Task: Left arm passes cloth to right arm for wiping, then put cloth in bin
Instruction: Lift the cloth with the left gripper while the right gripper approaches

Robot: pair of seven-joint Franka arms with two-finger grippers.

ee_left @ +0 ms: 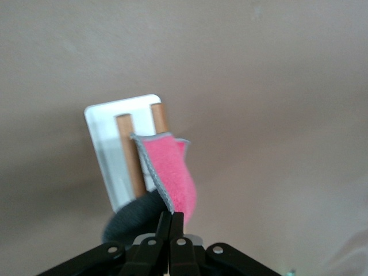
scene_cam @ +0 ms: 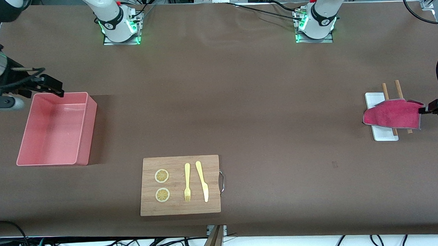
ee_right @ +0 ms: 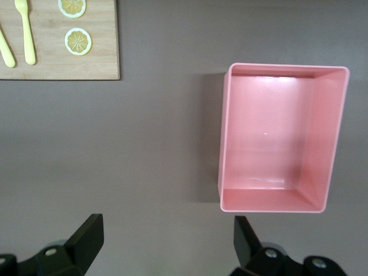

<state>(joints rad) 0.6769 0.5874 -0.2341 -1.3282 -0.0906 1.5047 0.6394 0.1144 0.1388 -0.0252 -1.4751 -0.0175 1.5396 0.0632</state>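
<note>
Now left hand (ee_left: 171,221) pinches one cloth (scene_cam: 391,115).

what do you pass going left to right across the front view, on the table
right gripper → bin → cutting board with lemon slices, fork, knife → white tray → cloth → left gripper

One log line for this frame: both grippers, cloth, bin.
left gripper: shut on cloth, over white tray | right gripper: open, moving by bin | bin: empty
</note>
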